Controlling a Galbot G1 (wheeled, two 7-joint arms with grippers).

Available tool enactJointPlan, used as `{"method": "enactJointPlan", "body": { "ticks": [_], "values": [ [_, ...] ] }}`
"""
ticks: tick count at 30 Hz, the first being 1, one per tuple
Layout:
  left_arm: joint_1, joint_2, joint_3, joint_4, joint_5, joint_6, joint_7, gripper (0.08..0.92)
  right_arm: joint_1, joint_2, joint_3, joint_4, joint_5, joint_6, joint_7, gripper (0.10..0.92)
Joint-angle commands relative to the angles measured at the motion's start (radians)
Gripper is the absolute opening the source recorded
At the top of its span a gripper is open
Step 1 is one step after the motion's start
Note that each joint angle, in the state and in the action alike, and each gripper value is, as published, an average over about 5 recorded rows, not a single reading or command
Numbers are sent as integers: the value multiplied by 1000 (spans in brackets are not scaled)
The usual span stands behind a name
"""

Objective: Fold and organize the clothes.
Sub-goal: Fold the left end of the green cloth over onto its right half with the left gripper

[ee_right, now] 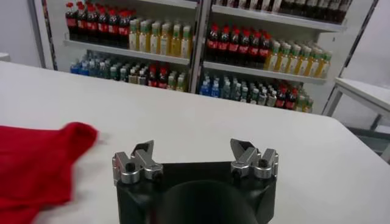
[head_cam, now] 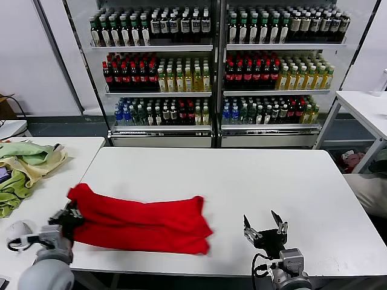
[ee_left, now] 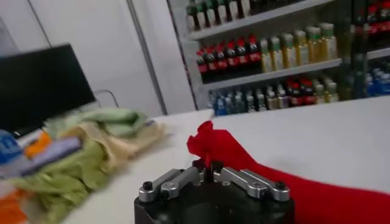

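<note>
Head view: shelves (head_cam: pixel 158 93) at the top hold rows of bottles; the red T-shirt (head_cam: pixel 142 222) lies folded long at lower left on the white table (head_cam: pixel 272 175). The left gripper (head_cam: pixel 68 219) pinches its end; the right gripper (head_cam: pixel 265 229) stands spread, lower right. Left wrist view: a heap of green and yellow cloths (ee_left: pixel 91 146) at the left. Right wrist view: only the shirt's end, lower left.

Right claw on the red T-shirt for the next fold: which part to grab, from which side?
Probably the free end of the red T-shirt nearest the right claw, coming in low from the shirt's right. The shirt lies as a long flattened band; the left claw is shut on its far left end, and the right claw stands open just beside the loose one.
</note>
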Motion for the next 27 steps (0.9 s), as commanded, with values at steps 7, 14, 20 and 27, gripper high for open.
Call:
{"method": "enactJointPlan", "body": {
  "ticks": [7, 14, 20, 27],
  "values": [
    [32, -61, 284, -251, -208, -13, 63, 113, -2, 2, 13, 0, -11, 1, 0, 823],
    [-9, -106, 373, -180, -269, -64, 111, 113, -12, 8, 12, -11, -22, 7, -3, 823],
    [-19, -123, 406, -152, -254, -74, 106, 113, -12, 11, 12, -16, -26, 8, -4, 823],
    [-27, -144, 439, -131, -229, -74, 90, 113, -10, 16, 9, -31, -31, 13, -4, 823]
  ]
}}
